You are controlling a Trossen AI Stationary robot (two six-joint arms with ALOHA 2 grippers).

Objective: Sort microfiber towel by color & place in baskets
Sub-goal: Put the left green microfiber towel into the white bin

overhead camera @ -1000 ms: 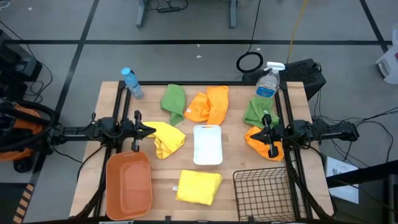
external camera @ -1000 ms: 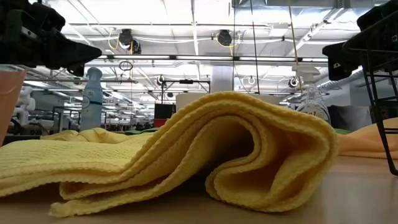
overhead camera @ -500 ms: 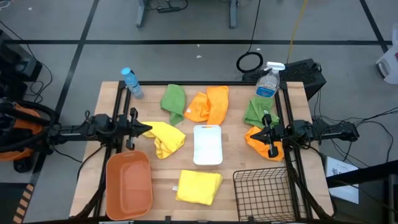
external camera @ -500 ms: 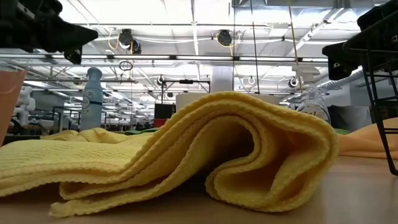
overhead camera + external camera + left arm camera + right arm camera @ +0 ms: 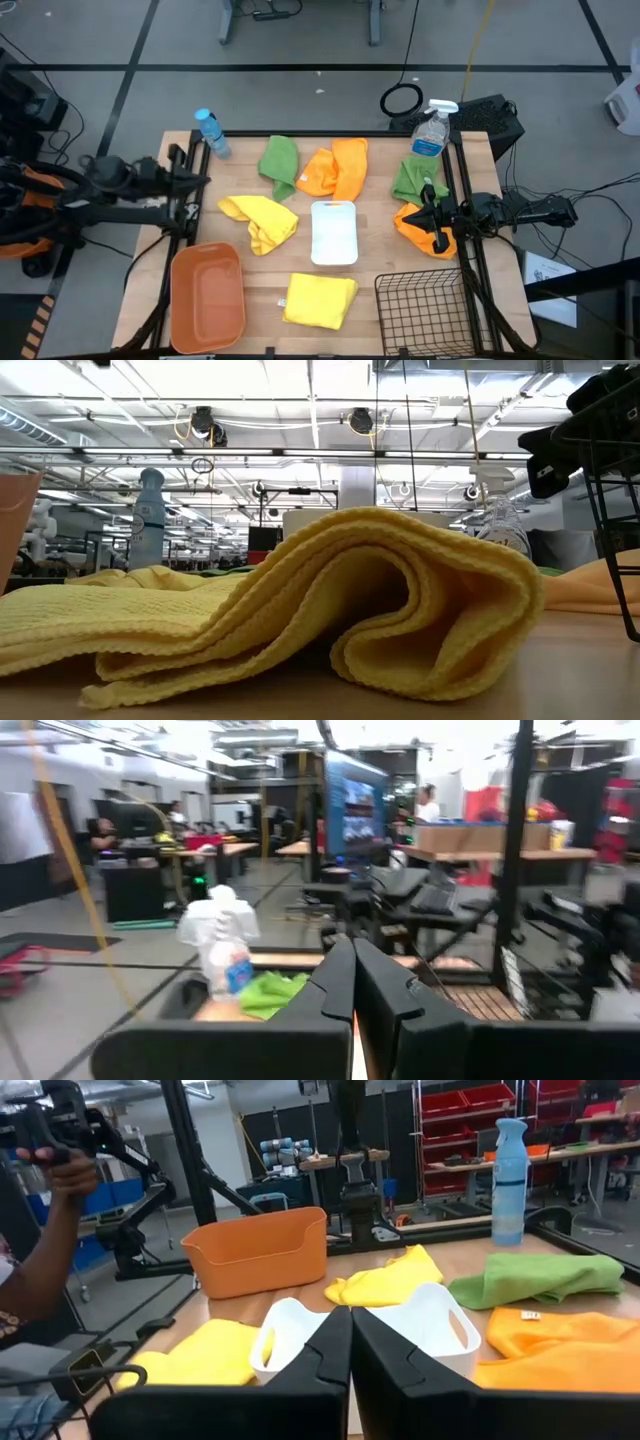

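Left hand (image 5: 203,180) has drawn back from the crumpled yellow towel (image 5: 260,219) to the tabletop's (image 5: 380,245) left edge in the high view, fingers together and holding nothing; right hand (image 5: 424,215), also closed and empty, remains over the orange towel (image 5: 412,225) at the right edge. Six towels lie out: two yellow, two orange, two green. Three baskets: orange tub (image 5: 207,294) at the front-left corner, white bin (image 5: 334,232) mid-tabletop, black wire basket (image 5: 420,312) front right.

Low view: folded yellow towel (image 5: 300,605) fills the foreground; the left arm has gone from the upper corner.

Wrist views: both pairs of fingers meet.
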